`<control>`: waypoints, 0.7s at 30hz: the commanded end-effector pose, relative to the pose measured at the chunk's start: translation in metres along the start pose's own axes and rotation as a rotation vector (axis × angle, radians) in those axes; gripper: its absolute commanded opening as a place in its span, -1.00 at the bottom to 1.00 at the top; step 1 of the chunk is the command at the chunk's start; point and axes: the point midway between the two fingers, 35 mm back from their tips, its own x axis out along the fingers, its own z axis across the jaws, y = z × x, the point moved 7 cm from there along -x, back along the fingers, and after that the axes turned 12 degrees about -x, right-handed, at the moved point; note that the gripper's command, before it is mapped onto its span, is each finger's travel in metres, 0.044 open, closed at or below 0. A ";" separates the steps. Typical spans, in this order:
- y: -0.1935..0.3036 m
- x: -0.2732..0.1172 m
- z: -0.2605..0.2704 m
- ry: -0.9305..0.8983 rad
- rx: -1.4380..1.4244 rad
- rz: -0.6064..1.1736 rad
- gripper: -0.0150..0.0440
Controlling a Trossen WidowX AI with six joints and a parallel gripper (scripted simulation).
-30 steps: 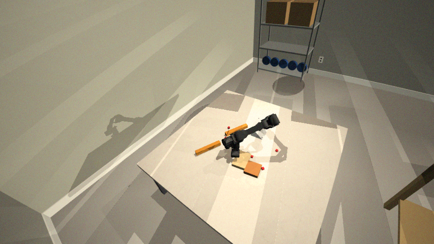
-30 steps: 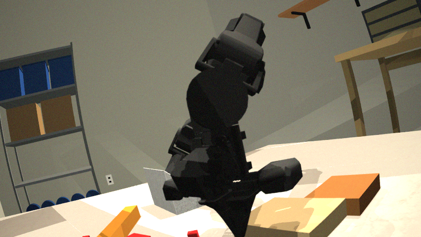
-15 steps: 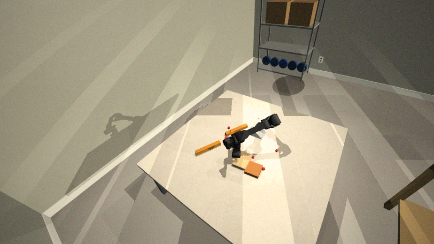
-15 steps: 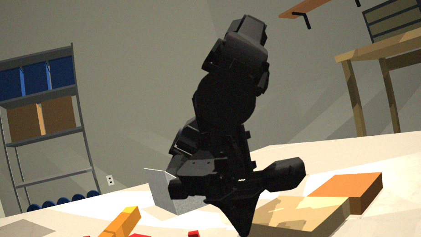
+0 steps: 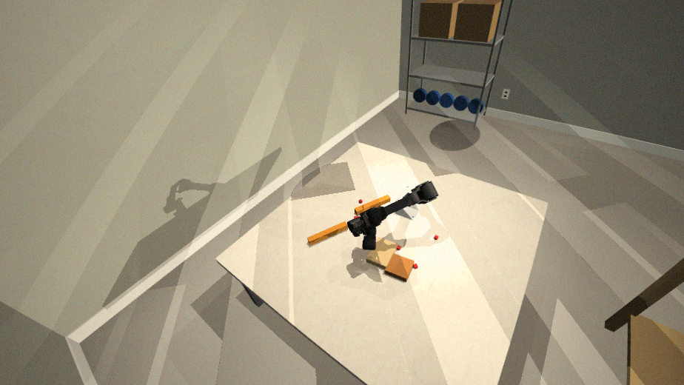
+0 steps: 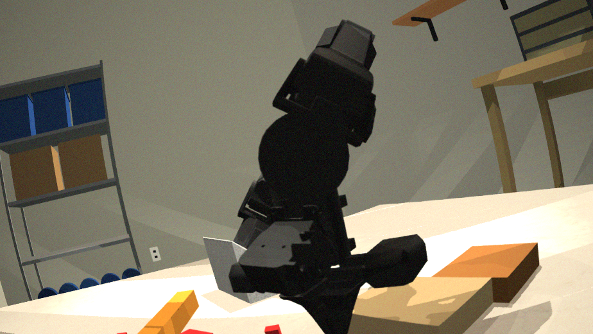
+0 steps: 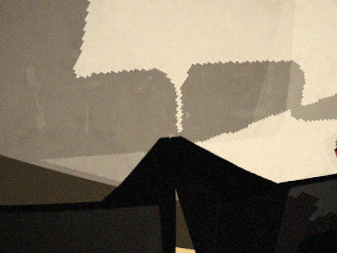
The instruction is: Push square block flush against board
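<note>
The square orange-brown block (image 5: 399,266) (image 6: 489,261) lies flat. The tan board (image 5: 380,255) (image 6: 419,297) lies flat against it, with no gap that I can see. The block sticks out past the board's corner in the exterior view, so their edges there are offset. Part of the board is hidden behind the arm. A dark side face of what looks like the board (image 7: 44,182) shows low in the wrist view. My gripper (image 6: 337,325) (image 7: 169,147) is shut and empty, pointing down beside the board's left end in the exterior view. I cannot tell whether it touches.
Two orange bars (image 5: 327,232) (image 5: 373,204) lie behind and left of the arm. Several small red cubes (image 5: 436,237) (image 5: 415,265) (image 5: 399,247) are scattered about, two close to the block and board. A grey plate (image 6: 226,270) stands behind the gripper.
</note>
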 end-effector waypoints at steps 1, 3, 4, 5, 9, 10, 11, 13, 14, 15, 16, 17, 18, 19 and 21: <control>-0.008 -0.001 0.000 -0.003 -0.006 -0.003 -0.49; -0.011 -0.001 -0.001 -0.003 -0.006 -0.003 -0.49; -0.013 -0.001 -0.001 -0.003 -0.006 -0.004 -0.49; -0.014 -0.001 -0.001 -0.003 -0.006 -0.004 -0.49; -0.021 -0.001 -0.003 -0.004 -0.007 -0.004 -0.49; -0.022 -0.001 -0.003 -0.004 -0.007 -0.004 -0.49; -0.024 -0.001 -0.004 -0.004 -0.007 -0.004 -0.49; -0.027 -0.001 -0.005 -0.004 -0.007 -0.003 -0.49; -0.029 0.000 -0.005 -0.004 -0.007 -0.003 -0.49; -0.030 0.000 -0.005 -0.004 -0.007 -0.003 -0.49; -0.032 0.000 -0.006 -0.004 -0.007 -0.003 -0.49; -0.032 0.000 -0.006 -0.004 -0.007 -0.003 -0.49; -0.033 0.000 -0.006 -0.004 -0.007 -0.003 -0.49; -0.028 -0.002 -0.006 -0.008 -0.001 0.001 -0.49; -0.029 -0.027 -0.005 -0.005 -0.004 -0.002 -0.49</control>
